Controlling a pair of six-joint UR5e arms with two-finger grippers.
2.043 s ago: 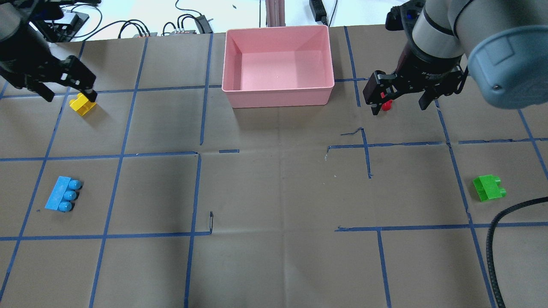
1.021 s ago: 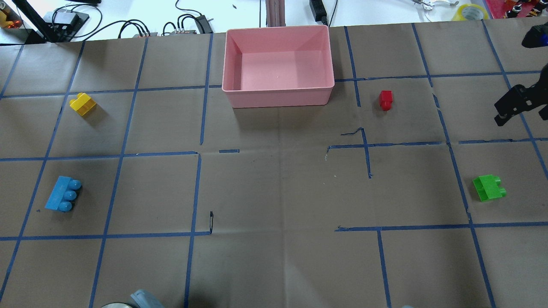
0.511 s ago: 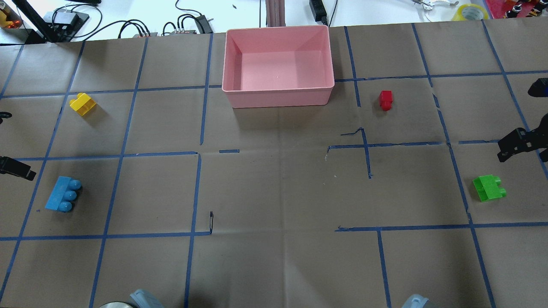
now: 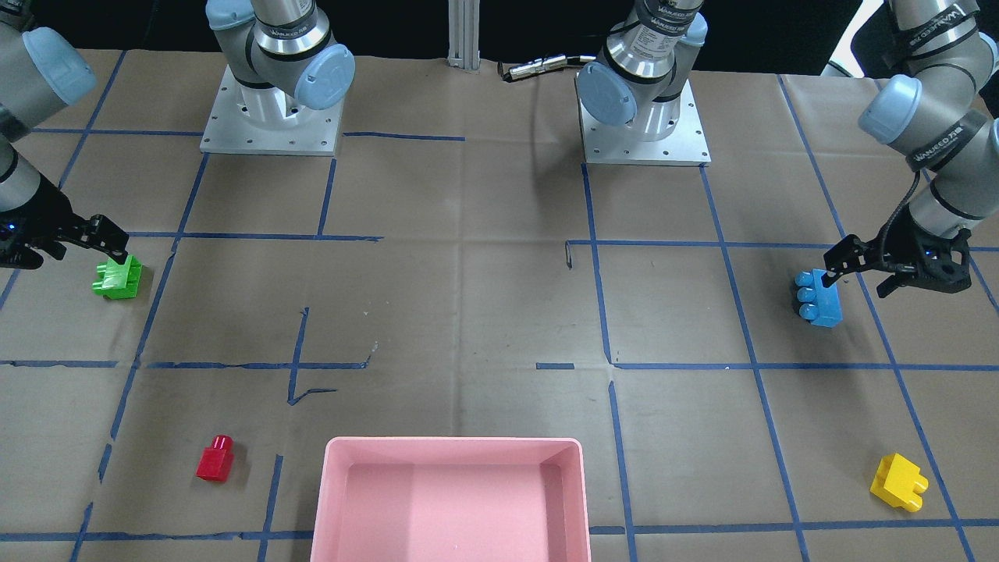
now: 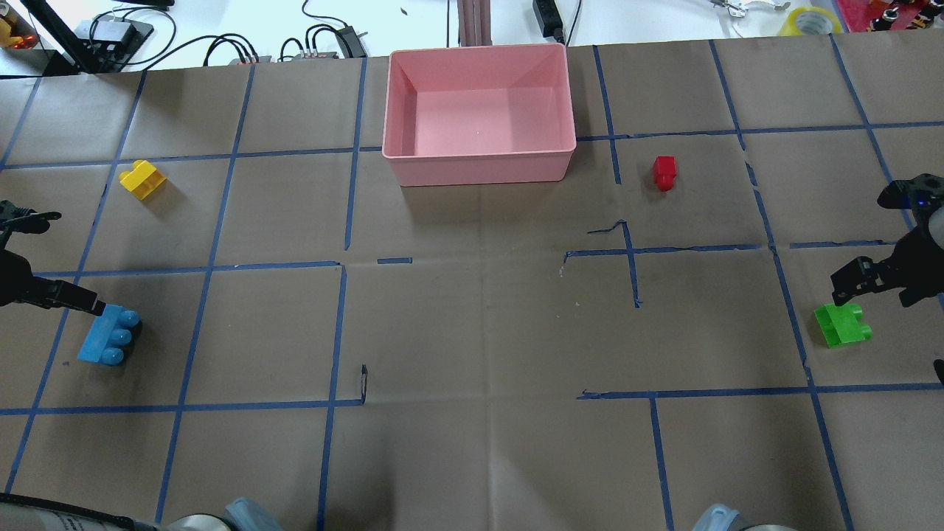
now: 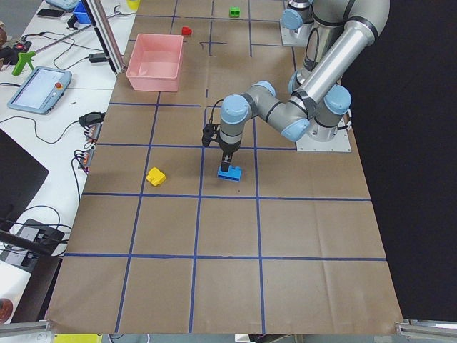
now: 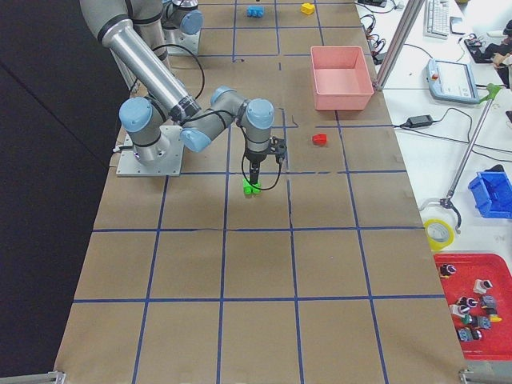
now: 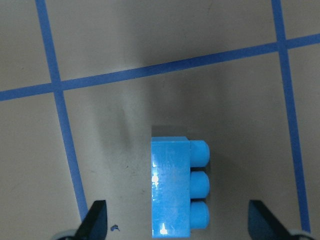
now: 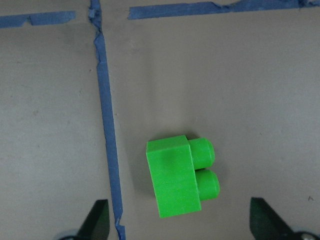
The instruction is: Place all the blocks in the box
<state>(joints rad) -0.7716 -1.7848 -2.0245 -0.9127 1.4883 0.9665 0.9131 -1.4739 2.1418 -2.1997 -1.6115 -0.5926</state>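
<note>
1. Four blocks lie loose on the desk (image 5: 479,332) and none is in the box (image 5: 479,168), so the whole task remains.
2. Left end effector (image 8: 177,225): wide open and holding nothing. The blue block (image 8: 172,192) lies below it, between the two fingers and reaching out ahead of the tips.
3. Risk on the left: the blue block lies on its side with its three studs facing one finger. A close would likely press on rounded studs, and the block could slip or roll. The tips also line up with one end of this long block, so I judge it could droop or swing once lifted.
4. Right end effector (image 9: 180,222): also wide open and holding nothing. The green block (image 9: 177,180) sits between its fingers, mostly ahead of the tips.
5. Risk on the right: the green block is turned slightly off the finger line, studs toward one finger. A close would probably twist it or pinch only its near edge and squeeze it out. Coming down too far would jam the tips into the desk.
6. Yellow block (image 5: 142,179): untouched, farther out from the left end effector. Red block (image 5: 664,172): between the right end effector and the box.
7. Box: it holds nothing, and it stands well apart from both end effectors, farther out and inward of each. The carry is long, so a weak grip could drop a block short of the rim.
</note>
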